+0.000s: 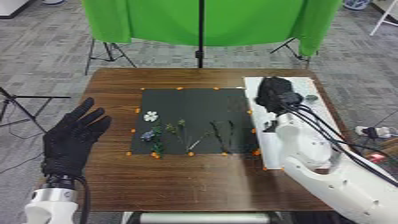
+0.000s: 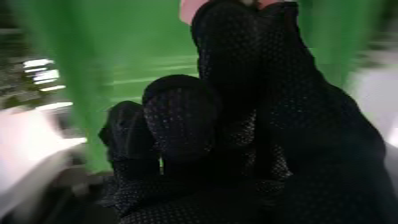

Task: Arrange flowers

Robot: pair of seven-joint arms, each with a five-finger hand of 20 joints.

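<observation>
Left hand (image 1: 71,137): located above the left edge of the brown wooden tabletop (image 1: 178,187), back of the glove up, fingers straight and fanned apart, nothing held. Right hand (image 1: 276,92): located over the far part of the long white panel (image 1: 269,152) on the right side of the tabletop, its arm crossing above the panel from the near right corner. In the right wrist view, the thumb and a finger are closed together at their tips, narrow, pinching a smooth pink object (image 2: 191,8); its kind cannot be told. The remaining fingers are bent.

Task items, head view: a black mat (image 1: 191,107) lies at the middle of the tabletop, just beside the panel, with small orange markers (image 1: 179,88) along its border. On its left part rests a white flower with rounded petals (image 1: 150,116). Nearer the robot lies a blue-purple flower with green leaves (image 1: 147,135). To the right of it are thin stems with small green heads (image 1: 182,123), then a pale slender stem (image 1: 196,142) lying at a slant. Further right, dark thin twigs (image 1: 218,133) lie lengthwise, apart from the white flower.

A small grey-green item (image 1: 311,98) sits on the panel, to the right of the right hand. Beyond the tabletop, a green cloth (image 1: 240,30) hangs behind a black upright pole (image 1: 201,50).
</observation>
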